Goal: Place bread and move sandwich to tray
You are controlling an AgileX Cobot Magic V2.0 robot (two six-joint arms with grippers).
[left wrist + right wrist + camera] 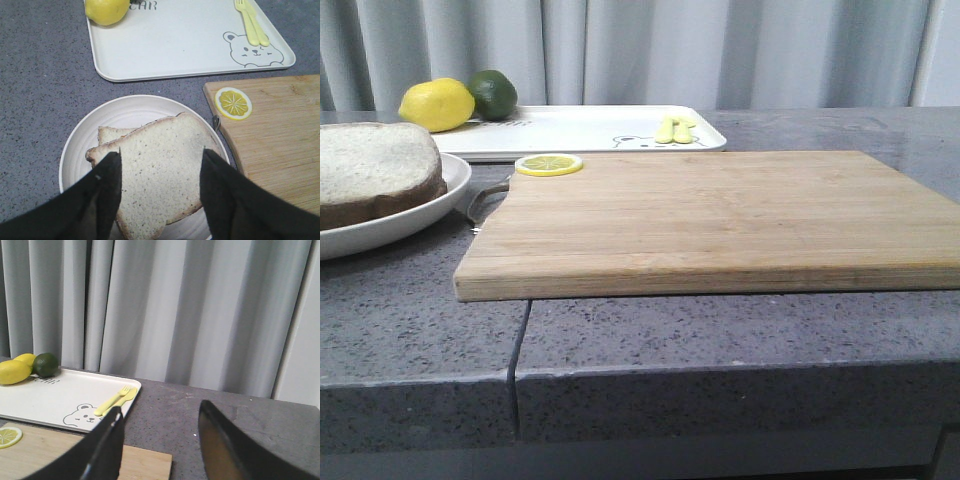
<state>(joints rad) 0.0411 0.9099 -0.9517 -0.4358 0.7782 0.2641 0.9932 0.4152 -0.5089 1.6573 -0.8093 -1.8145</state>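
Bread: top slice of stack on round white plate, at 9 o'clock of wooden board on desk. Light, soft, crumbly; pinch gently across opposite crust edges, not centre. Egg not visible, possibly hidden beneath. Tray at 12 o'clock beyond plate, well apart. Left gripper poised above slice, jaws spread, straddling it, nothing held. Right gripper raised, facing curtain, jaws apart, empty.

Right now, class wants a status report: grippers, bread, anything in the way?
Left gripper open over bread on plate. Right gripper open, empty. Tray holds lemon, lime, fork. Board bare except lemon slice.
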